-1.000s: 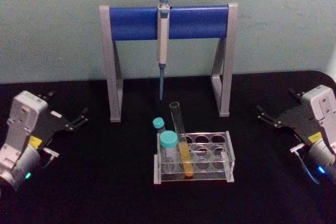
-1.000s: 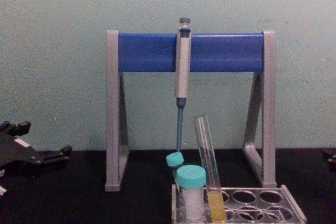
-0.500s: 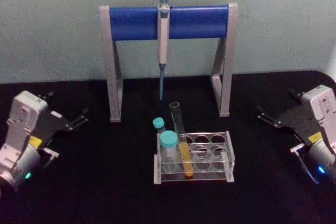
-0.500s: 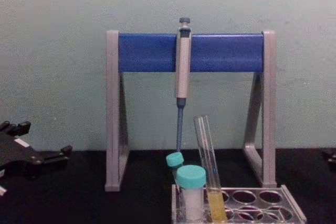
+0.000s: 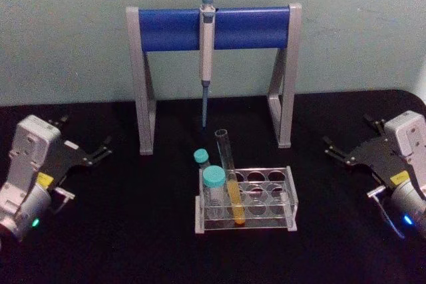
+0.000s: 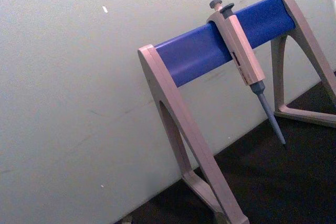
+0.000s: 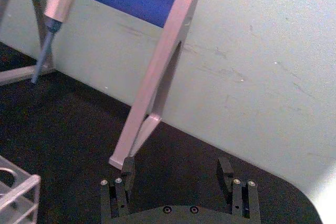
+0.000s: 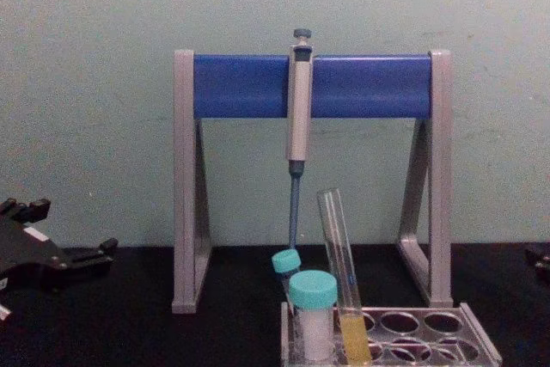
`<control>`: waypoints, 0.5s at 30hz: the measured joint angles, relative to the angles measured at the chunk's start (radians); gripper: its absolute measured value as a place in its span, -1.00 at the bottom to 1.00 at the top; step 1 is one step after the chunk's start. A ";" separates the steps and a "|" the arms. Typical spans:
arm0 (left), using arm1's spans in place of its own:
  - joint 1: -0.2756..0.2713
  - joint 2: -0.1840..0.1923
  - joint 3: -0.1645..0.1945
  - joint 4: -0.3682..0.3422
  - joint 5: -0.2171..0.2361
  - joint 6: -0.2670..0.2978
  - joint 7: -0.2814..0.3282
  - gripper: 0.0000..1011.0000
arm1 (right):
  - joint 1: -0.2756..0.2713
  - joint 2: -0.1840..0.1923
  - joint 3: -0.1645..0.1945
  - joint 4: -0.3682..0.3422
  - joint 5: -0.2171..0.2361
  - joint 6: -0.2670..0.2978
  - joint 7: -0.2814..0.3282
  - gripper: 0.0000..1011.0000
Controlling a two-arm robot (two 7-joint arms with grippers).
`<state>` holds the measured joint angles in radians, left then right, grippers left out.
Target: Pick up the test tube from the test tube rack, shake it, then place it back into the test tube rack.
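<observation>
So the test tube (image 5: 229,184) sits in the test tube rack (image 5: 266,223) mid-bench, leaning with its open top tipped back and left, yellow liquid in the lower part, just beside a big teal-capped tube (image 5: 213,179). Both arms are well apart from it. The left end effector (image 5: 85,132) rests out at the left side of the black bench (image 5: 133,237) with its fingers spread and nothing in them. The right end effector (image 5: 347,131) is the same way on the far right, and its wrist view shows the gap plainly. Behind the rack is the grey-and-blue stand (image 5: 173,28) with a pipette (image 5: 207,51) hanging on it. From the chest view the rack's lower part is cut off at the bottom edge, and I can't tell exactly which hole the tube's in through the clear plastic.
</observation>
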<state>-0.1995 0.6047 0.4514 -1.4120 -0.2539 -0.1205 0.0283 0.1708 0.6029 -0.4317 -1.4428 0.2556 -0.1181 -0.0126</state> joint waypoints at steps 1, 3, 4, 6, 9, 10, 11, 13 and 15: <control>0.000 0.000 0.000 0.000 0.000 0.000 0.000 0.98 | -0.013 0.001 0.005 -0.016 0.005 0.002 0.005 0.98; 0.000 0.000 0.000 0.000 0.000 0.000 0.000 0.98 | -0.034 0.005 0.013 -0.043 0.014 0.006 0.013 0.98; 0.000 0.000 0.000 0.000 0.000 0.000 0.000 0.98 | -0.043 0.007 0.016 -0.055 0.016 0.007 0.016 0.98; 0.000 0.000 0.000 0.000 0.000 0.000 0.000 0.98 | -0.068 0.011 0.024 -0.086 0.027 0.010 0.026 0.98; 0.000 0.000 0.000 0.000 0.000 0.000 0.000 0.98 | -0.091 0.015 0.031 -0.118 0.040 0.011 0.039 0.98; 0.000 0.000 0.000 0.000 0.000 0.000 0.000 0.98 | -0.100 0.017 0.034 -0.131 0.046 0.011 0.047 0.98; 0.000 0.000 0.000 0.000 0.000 0.000 0.000 0.98 | -0.115 0.020 0.039 -0.154 0.058 0.011 0.060 0.98; 0.000 0.000 0.000 0.000 0.000 0.000 0.000 0.98 | -0.132 0.024 0.044 -0.184 0.077 0.010 0.085 0.98; 0.000 0.000 0.000 0.000 0.000 0.000 0.000 0.98 | -0.143 0.025 0.047 -0.202 0.091 0.010 0.103 0.98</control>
<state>-0.1995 0.6047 0.4514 -1.4120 -0.2539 -0.1205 0.0283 0.0281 0.6284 -0.3848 -1.6451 0.3468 -0.1081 0.0908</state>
